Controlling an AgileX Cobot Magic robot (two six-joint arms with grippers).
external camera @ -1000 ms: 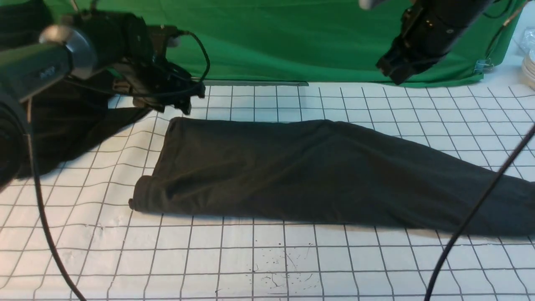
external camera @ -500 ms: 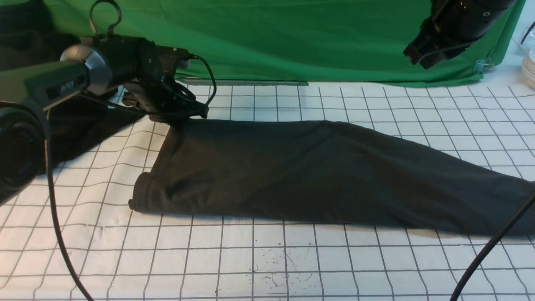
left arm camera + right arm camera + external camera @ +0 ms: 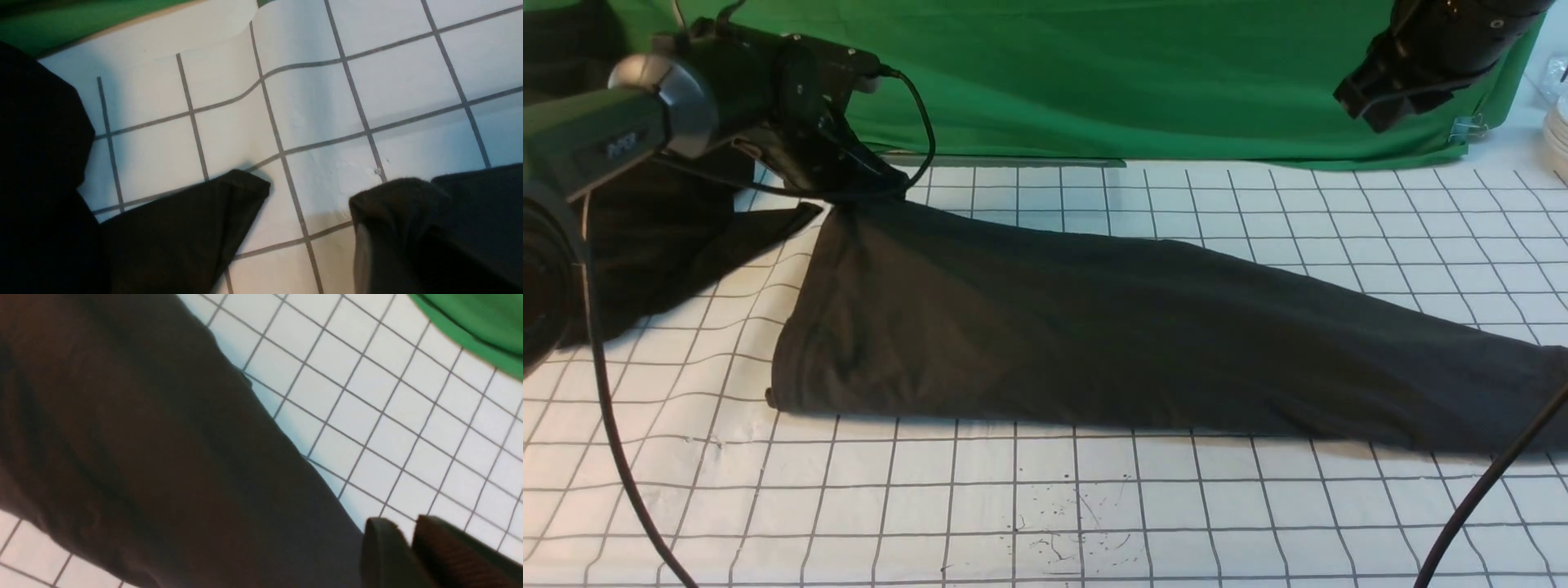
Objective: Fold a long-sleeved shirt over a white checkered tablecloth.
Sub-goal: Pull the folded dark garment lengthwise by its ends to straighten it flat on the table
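The long-sleeved shirt lies as a long dark band across the white checkered tablecloth, from the left to the right edge. My left gripper is shut on the shirt's far left corner and holds it a little above the cloth. In the left wrist view that pinched corner covers the fingers. My right gripper hangs high at the back right, clear of the shirt. In the right wrist view its fingertips stand slightly apart with nothing between them, above the shirt's edge.
A blacker heap of cloth lies at the far left, its pointed tip near my left gripper. A green backdrop closes the back. Cables hang in front at both sides. Stacked plates sit at the right edge.
My left gripper came down onto the shirt's far left corner, closed on it and lifted it, which pulled the rolled left end flat. The right gripper rose to the right and parted slightly.
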